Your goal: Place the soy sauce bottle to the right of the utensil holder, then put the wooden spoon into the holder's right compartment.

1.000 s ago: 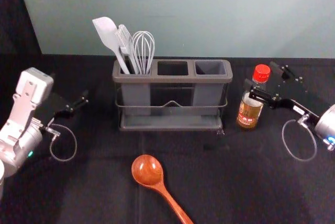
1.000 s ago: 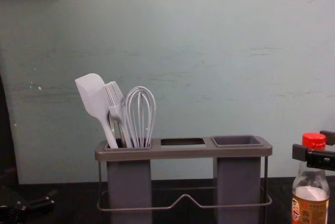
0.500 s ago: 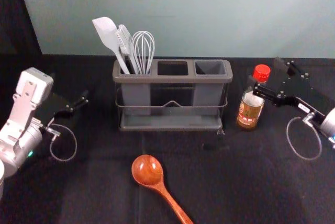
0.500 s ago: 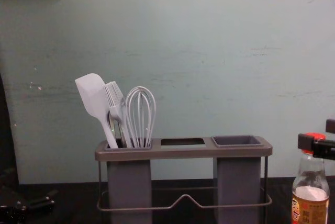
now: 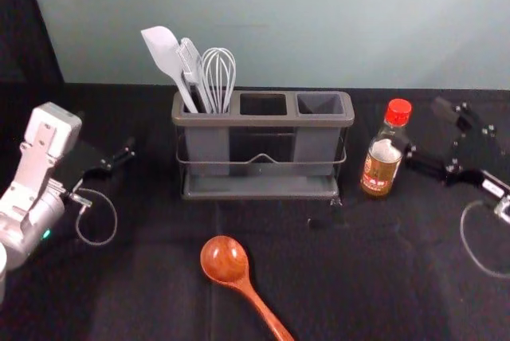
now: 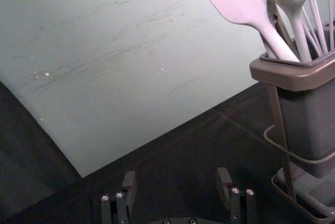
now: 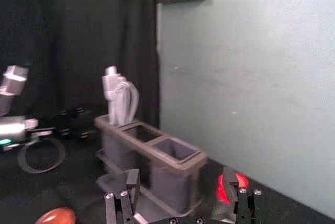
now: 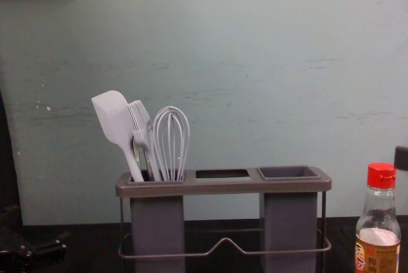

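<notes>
The soy sauce bottle (image 5: 381,167), red-capped, stands upright to the right of the grey utensil holder (image 5: 263,119). My right gripper (image 5: 425,129) is open just to the bottle's right; in the right wrist view the same gripper (image 7: 181,176) has the red cap (image 7: 242,180) partly behind one finger. One of its fingers (image 8: 401,158) shows at the chest view's right edge. The wooden spoon (image 5: 224,260) lies in front of the holder, bowl toward it. My left gripper (image 5: 107,140) is parked at the left; the left wrist view shows this gripper (image 6: 176,178) open and empty.
A spatula (image 5: 164,54), a brush and a whisk (image 5: 217,78) stand in the holder's left compartment. Its middle (image 5: 263,103) and right (image 5: 320,103) openings hold no utensil. A pale wall (image 5: 279,22) rises behind the dark table.
My right gripper has drawn away from the bottle toward the right, uncovering the bottle's neck and cap in the chest view. The bottle, spoon and left arm have stayed put.
</notes>
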Action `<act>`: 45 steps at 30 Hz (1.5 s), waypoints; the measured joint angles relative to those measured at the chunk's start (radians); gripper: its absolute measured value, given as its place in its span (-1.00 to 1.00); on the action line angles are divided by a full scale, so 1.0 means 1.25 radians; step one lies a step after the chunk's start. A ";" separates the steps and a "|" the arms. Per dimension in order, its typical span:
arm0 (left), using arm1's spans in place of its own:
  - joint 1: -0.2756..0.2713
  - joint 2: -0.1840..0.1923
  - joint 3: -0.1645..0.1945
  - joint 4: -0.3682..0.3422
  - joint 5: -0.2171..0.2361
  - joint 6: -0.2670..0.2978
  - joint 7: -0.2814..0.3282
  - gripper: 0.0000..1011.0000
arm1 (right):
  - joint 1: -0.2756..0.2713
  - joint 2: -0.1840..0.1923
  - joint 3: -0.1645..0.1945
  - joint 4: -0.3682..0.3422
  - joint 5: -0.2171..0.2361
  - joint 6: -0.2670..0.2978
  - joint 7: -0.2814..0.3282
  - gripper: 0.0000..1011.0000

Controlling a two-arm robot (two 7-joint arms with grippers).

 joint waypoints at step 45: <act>0.000 0.000 0.000 0.000 0.000 0.000 0.000 0.99 | 0.262 -0.066 -0.465 -0.069 -0.194 0.578 -0.028 0.99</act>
